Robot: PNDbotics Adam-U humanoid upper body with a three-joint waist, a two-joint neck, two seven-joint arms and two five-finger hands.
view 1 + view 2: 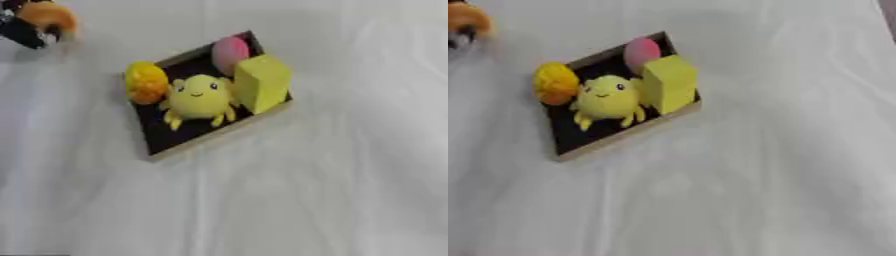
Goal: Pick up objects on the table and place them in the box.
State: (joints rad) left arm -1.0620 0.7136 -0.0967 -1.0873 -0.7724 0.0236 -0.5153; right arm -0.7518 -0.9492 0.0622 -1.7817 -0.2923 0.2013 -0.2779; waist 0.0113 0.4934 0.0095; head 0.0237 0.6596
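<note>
A shallow box [166, 150] with a dark floor and pale rim sits askew on a white-draped surface [332, 200], already carrying 4 soft toys: a yellow smiling creature [199, 98] at its centre, a yellow block [261, 82] against the right wall, a pink rounded piece [230, 52] in the far corner and an orange-yellow lump [145, 82] riding over the left rim. At the upper left corner of the view, the robot's left hand [24, 31] shows as a dark shape, blurred, with an orange rounded object [49, 17] against it; the hand appears to be holding that object, though how its fingers lie cannot be told. The right hand is out of view. Judged from this, the step in hand is bringing the orange object to the box. Bare floor lies at the near left end and behind the creature, so a clean drop there, clear of the lump on the rim, looks the best course.
</note>
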